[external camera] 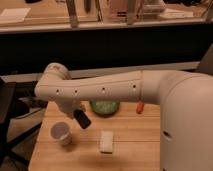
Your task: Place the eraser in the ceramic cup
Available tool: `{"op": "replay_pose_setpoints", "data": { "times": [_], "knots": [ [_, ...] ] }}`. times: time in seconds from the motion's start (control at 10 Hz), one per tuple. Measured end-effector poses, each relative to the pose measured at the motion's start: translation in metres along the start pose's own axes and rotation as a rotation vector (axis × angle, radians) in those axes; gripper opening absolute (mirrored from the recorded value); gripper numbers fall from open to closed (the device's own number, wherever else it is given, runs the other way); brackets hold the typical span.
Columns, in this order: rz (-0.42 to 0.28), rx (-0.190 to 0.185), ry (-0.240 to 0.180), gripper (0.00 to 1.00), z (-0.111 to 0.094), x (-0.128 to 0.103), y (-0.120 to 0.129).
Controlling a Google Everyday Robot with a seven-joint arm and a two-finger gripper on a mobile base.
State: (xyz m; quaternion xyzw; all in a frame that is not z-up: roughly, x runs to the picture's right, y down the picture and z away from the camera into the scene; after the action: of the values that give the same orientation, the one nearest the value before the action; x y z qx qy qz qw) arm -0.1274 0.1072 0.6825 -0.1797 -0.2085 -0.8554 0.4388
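My white arm reaches from the right across the wooden table (135, 150). The gripper (77, 113) hangs below the arm's left end, shut on the eraser (83, 120), a small black oblong block that tilts down to the right in the air. The ceramic cup (61, 133), small, white and upright, stands on the table just below and left of the eraser. The eraser is above the cup's rim level and a little to its right, apart from it.
A dark green bowl (105, 107) sits at the back middle of the table, partly behind the arm. A pale flat rectangular pad (106, 141) lies right of the cup. A small orange object (140, 107) lies right of the bowl. A dark chair (7, 107) stands at left.
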Motion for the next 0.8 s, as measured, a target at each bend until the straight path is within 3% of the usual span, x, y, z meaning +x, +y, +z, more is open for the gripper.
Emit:
{"op": "replay_pose_setpoints", "data": {
  "times": [0.8],
  "knots": [
    [-0.097,-0.004,0.010,0.01,-0.009,0.000,-0.030]
  ]
}}
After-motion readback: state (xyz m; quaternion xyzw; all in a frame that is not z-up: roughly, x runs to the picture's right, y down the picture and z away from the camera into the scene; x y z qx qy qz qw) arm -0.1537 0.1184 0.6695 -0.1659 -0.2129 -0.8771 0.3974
